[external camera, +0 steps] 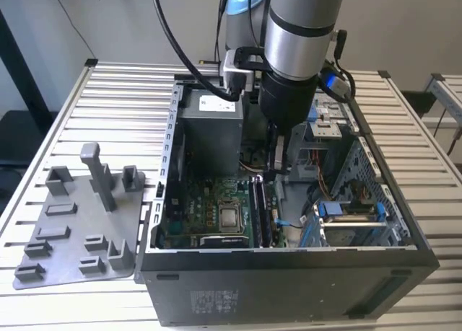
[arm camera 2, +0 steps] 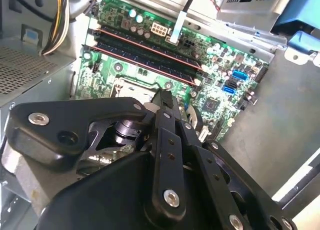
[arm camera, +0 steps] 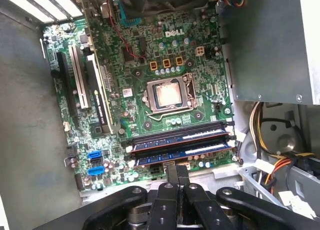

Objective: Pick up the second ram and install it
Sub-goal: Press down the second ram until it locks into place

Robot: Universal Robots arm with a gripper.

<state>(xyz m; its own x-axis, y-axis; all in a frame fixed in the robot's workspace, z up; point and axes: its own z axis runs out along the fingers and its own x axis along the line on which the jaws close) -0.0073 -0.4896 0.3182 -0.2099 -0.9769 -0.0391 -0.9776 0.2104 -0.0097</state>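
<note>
1. Exterior view: shows the hand (external camera: 278, 156) pointing straight down inside the open computer case (external camera: 289, 262) on the tabletop (external camera: 65, 107), just above the memory slots (external camera: 260, 214). Probably kept vertical so as to press squarely into a slot. Shows no stick in the grey holder (external camera: 79, 223) beside the case.
2. First wrist view: shows the fingers (arm camera: 171, 172) drawn narrow, pads together, with nothing visible between them. Places the second ram (arm camera: 182, 150) in the slot nearest the hand, lying parallel to another stick (arm camera: 180, 136) on the motherboard (arm camera: 125, 64). Looks seated, judging by its level line; cannot tell whether the end clips are latched.
3. Second wrist view: puts the hand (arm camera 2: 164, 97) close over the board, apart from the dark sticks and touching neither.
</note>
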